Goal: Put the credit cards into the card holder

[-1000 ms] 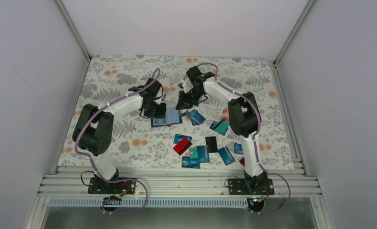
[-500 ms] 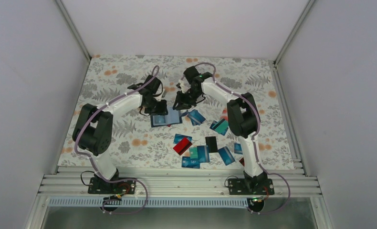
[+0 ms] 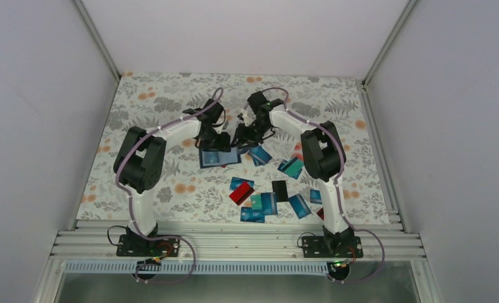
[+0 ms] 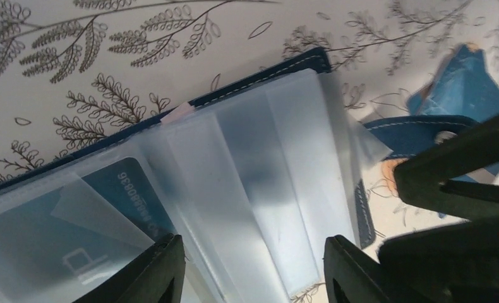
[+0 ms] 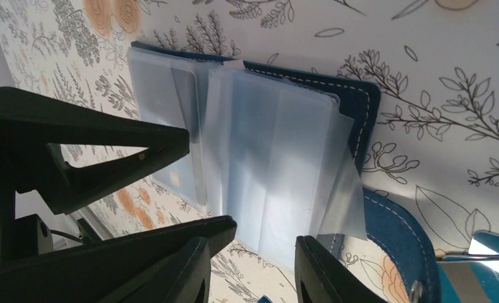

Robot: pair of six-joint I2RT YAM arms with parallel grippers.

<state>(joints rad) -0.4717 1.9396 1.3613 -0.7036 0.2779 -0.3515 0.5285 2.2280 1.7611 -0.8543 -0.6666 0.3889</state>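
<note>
Holder (image 3: 220, 158) lies open mid-table on the flowered cloth (image 3: 158, 107), long axis left-right in the top view, clear sleeves (image 5: 278, 158) fanned up. We note one card (image 4: 130, 189) already in a sleeve on the left gripper's side. Both grippers hang just above the holder, close together: left gripper (image 4: 253, 252) over its middle, right gripper (image 5: 250, 252) over its right end. Both pairs of jaws stand apart, with only the sleeves showing below the gaps; neither holds a card. Loose cards (image 3: 259, 203) lie scattered to the near right of the holder, toward the right arm's base, the nearest teal one (image 3: 259, 154) just beside the holder's right end. We judge the right arm the nearer for the next pick, and the left better placed to steady the sleeves.
</note>
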